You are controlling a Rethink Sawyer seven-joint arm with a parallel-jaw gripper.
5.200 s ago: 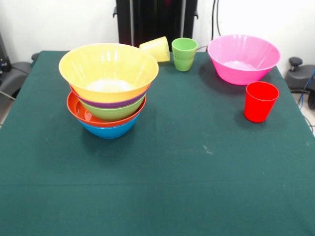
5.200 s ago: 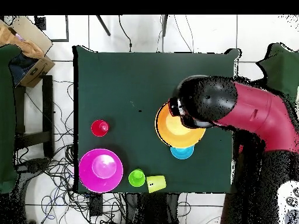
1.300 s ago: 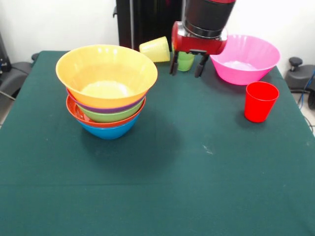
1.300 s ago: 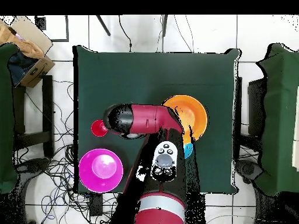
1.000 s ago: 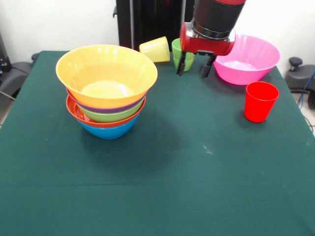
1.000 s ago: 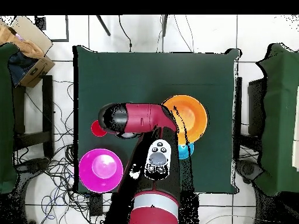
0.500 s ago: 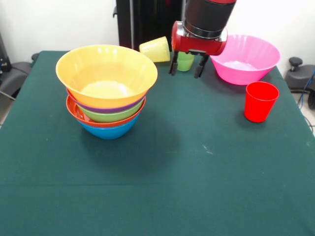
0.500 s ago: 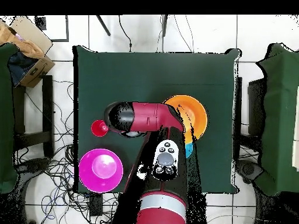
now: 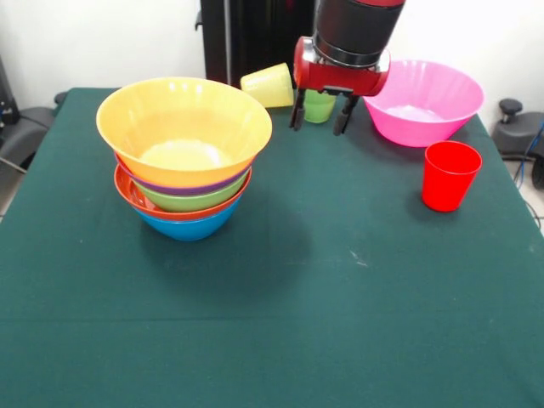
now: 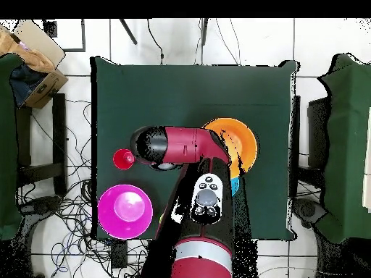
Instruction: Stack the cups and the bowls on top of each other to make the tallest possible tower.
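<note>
Tool [image 9: 320, 110] hangs w/ fingers spread wide, holding nothing, just in front of green cup [image 9: 320, 106], yellow cup [image 9: 269, 84] tipped over to its left, pink bowl [image 9: 420, 100] and red cup [image 9: 449, 175] to its right, tower [image 9: 185, 155] further left on desk [image 9: 340, 289].

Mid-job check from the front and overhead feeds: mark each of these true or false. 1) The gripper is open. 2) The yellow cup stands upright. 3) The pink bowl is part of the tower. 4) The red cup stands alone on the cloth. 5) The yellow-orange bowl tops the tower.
1) True: the gripper hangs open, empty, in front of the green cup.
2) False: the yellow cup lies tipped on its side.
3) False: the pink bowl sits apart on the table.
4) True: the red cup stands upright, touching nothing.
5) True: the yellow-orange bowl is uppermost on the tower.
</note>
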